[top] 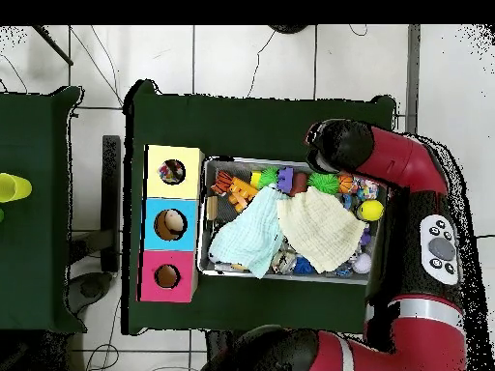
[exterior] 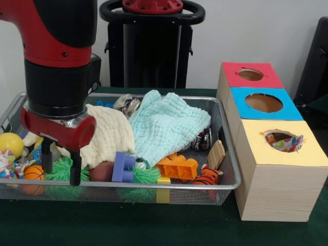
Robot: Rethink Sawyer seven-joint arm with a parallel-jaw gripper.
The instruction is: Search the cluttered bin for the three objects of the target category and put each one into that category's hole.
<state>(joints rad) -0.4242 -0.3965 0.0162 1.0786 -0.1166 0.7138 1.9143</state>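
Note:
The wire-mesh bin (exterior: 227,154) is full of toys and also shows in the overhead view (top: 204,217). My gripper (exterior: 61,165) hangs over the bin's front left corner, open and empty, its black fingers (exterior: 76,168) just above a green spiky toy (exterior: 60,169). One polka-dot cloth (exterior: 291,144) pokes out of the round hole (exterior: 279,137) in the yellow-topped box, and shows as a colourful patch in the overhead view (top: 172,173). Another polka-dot cloth shows at the bin's left end. In the overhead view the arm's wrist hides the gripper.
A plain cream cloth (exterior: 110,134) and a mint-green cloth (exterior: 166,123) cover the bin's middle. Around them lie a yellow ball (exterior: 10,144), an orange ball (exterior: 33,172), a purple block (exterior: 123,168), orange bricks (exterior: 179,166) and a tiger toy (exterior: 207,176). The blue-topped hole (exterior: 264,102) and red-topped hole (exterior: 250,75) stand behind the yellow one.

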